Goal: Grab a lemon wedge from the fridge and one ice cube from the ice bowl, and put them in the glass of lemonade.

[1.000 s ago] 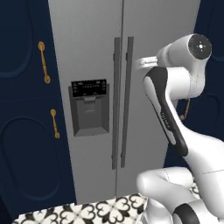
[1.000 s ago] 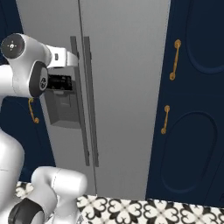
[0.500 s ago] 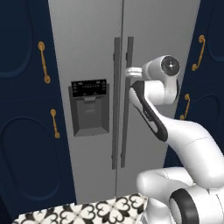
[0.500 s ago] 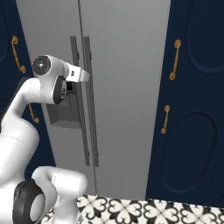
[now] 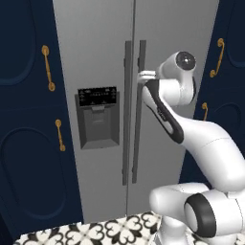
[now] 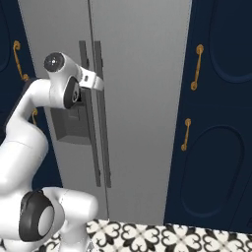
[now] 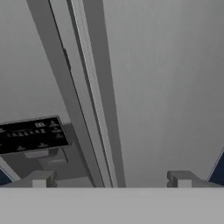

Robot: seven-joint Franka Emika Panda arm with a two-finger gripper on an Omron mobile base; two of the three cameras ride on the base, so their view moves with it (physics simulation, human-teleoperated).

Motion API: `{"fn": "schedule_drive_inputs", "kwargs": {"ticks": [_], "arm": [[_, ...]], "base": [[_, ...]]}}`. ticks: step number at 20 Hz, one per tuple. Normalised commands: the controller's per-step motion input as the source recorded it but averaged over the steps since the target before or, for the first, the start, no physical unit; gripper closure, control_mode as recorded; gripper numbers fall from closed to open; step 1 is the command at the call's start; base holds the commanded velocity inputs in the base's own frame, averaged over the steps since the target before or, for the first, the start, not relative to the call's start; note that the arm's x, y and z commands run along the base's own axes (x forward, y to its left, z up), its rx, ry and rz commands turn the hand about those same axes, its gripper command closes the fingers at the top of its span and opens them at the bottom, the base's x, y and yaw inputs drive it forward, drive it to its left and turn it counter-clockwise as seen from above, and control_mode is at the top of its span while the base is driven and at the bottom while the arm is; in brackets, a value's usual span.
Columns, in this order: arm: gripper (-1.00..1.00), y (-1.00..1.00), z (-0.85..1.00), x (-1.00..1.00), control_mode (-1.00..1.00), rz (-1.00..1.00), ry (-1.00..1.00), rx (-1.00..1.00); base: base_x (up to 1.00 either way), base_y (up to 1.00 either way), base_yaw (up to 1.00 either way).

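Observation:
The grey fridge [image 5: 95,48] stands in front of me with both doors closed. Its two long dark handles [image 5: 139,119] run side by side down the middle. My gripper [image 5: 141,74] is at the upper part of the handles, close to the right one [image 6: 104,138]. In the hand view my gripper [image 7: 111,179] is open, with the fingertips [image 7: 41,179] set wide apart. The handles [image 7: 105,87] rise between the fingertips, and nothing is held. The lemon wedge is hidden behind the doors. The ice bowl and the glass of lemonade are out of view.
A black dispenser panel [image 5: 98,117] sits in the left door. Navy cabinets [image 5: 28,119] with gold handles [image 6: 198,66] flank the fridge on both sides. Patterned black-and-white tile floor [image 6: 162,236] lies at the base.
The arm has swung forward and down, carrying the hand from in front of the right door up to the door handles. The gripper has stayed open. The fridge doors have not moved.

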Motion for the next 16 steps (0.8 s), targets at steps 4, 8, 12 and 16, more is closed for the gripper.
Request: {"fn": "schedule_drive_inputs", "kwargs": {"ticks": [4,8,12,16], "arm": [[-1.0,0.03,-0.14,0.12,-1.0,0.0,0.09,-0.13],[-1.0,0.0,-0.34,0.56,-1.0,0.01,0.0,0.0],[-1.0,0.0,-0.18,0.75,-1.0,0.05,0.0,0.03],[-1.0,-0.01,-0.21,0.92,-1.0,0.11,0.03,0.0]], "base": [[0.0,0.0,0.0],[0.0,0.0,0.0],[0.0,0.0,0.0],[0.0,0.0,0.0]]}}
